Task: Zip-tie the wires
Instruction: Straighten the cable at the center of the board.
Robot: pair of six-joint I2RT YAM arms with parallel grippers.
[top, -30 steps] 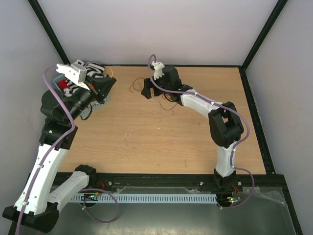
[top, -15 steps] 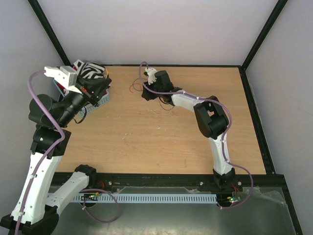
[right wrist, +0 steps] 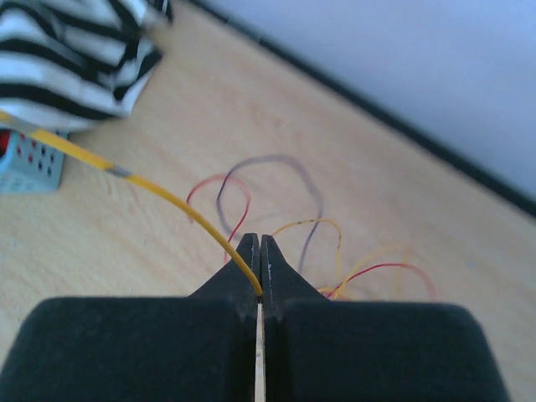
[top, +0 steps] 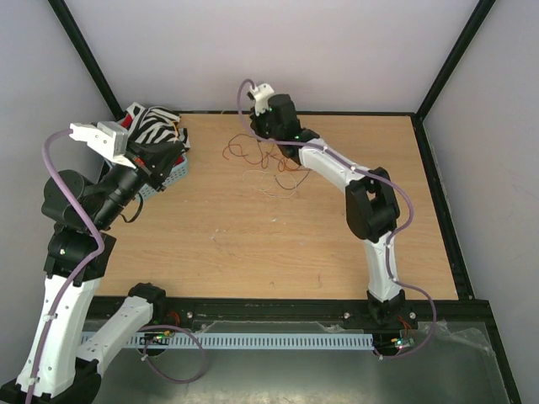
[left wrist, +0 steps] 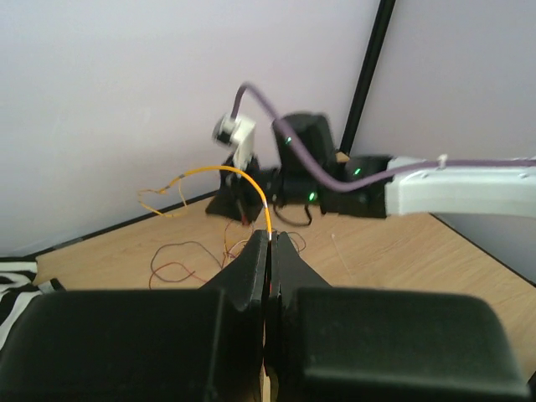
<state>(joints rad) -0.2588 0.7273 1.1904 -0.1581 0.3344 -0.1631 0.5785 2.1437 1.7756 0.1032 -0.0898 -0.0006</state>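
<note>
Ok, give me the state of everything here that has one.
left gripper: shut on yellow wire
right gripper: shut on yellow wire
other wires: loose, tangled on table
cloth: heaped over basket

Overhead view plus two close wrist views, seemingly sharing the wires [right wrist: 167, 198].

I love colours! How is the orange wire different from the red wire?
The orange wire is pinched in the right claw; the red wire lies loose on the table. The orange wire sweeps away in one long curve; the red wire curls into a small loop. Both are very thin.
</note>
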